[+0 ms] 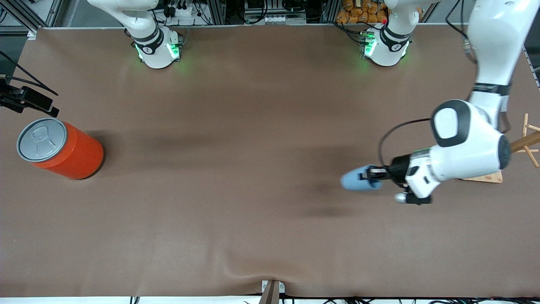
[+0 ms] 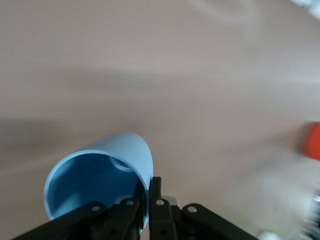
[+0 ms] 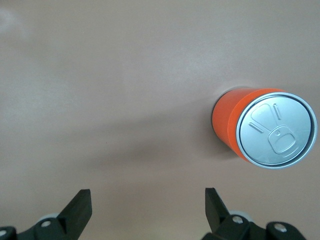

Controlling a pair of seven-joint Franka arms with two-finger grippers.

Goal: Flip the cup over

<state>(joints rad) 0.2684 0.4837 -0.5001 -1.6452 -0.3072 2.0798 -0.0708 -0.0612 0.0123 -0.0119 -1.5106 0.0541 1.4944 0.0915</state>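
The light-blue cup (image 1: 357,179) is held on its side in the air over the table toward the left arm's end. My left gripper (image 1: 374,175) is shut on the cup's rim, one finger inside and one outside. In the left wrist view the cup (image 2: 100,172) shows its open mouth and inner bottom, with my left gripper (image 2: 148,194) pinching its wall. My right gripper (image 3: 147,205) is open and empty over bare table near the orange can; in the front view it (image 1: 44,104) shows at the right arm's end of the table.
A large orange can with a grey lid (image 1: 63,147) stands upright at the right arm's end; it also shows in the right wrist view (image 3: 265,130). A wooden stand (image 1: 525,141) sits at the left arm's end, partly hidden by the left arm.
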